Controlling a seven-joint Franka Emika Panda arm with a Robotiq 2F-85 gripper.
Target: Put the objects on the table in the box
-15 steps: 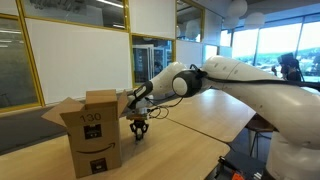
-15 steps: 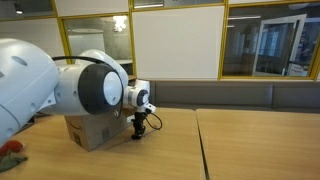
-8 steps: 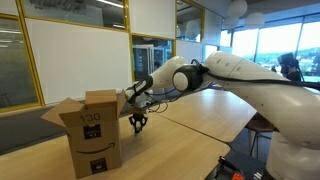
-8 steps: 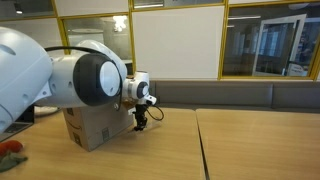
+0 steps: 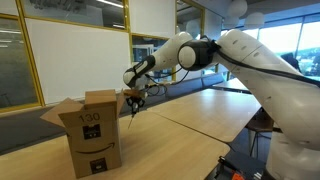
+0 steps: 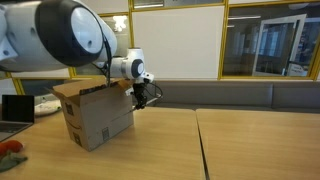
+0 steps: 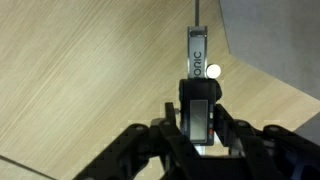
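1. The box [image 5: 95,140] [image 6: 95,120] stands to the left of the gripper in both exterior views. It rests on the table with its top flaps raised and open. Black numbers and a curved arrow are printed on the side that shows in an exterior view.
2. The gripper [image 5: 133,100] [image 6: 141,96] hangs in the air just to the right of the box's upper right flap, about level with the top of the box. Whether it touches that flap cannot be told.
3. The gripper [image 7: 200,132] is clamped on the gadget [image 7: 199,95]. In the wrist view its dark fingers [image 7: 163,136] press in from both sides of the black body. The body carries a pale display panel, and a slim grey bar with dark lettering runs on from it, away from the gripper. In an exterior view a thin dark part of the gadget [image 5: 130,112] points down below the fingertips, clear of the tabletop.
4. The table [image 5: 190,125] [image 6: 210,145] [image 7: 80,70] lies beneath the gripper and stretches off to its right as light wood with a dark edge. A seam between two tops runs across it in both exterior views.
5. The arm [image 5: 250,50] reaches in from the right in an exterior view and ends at the gripper.
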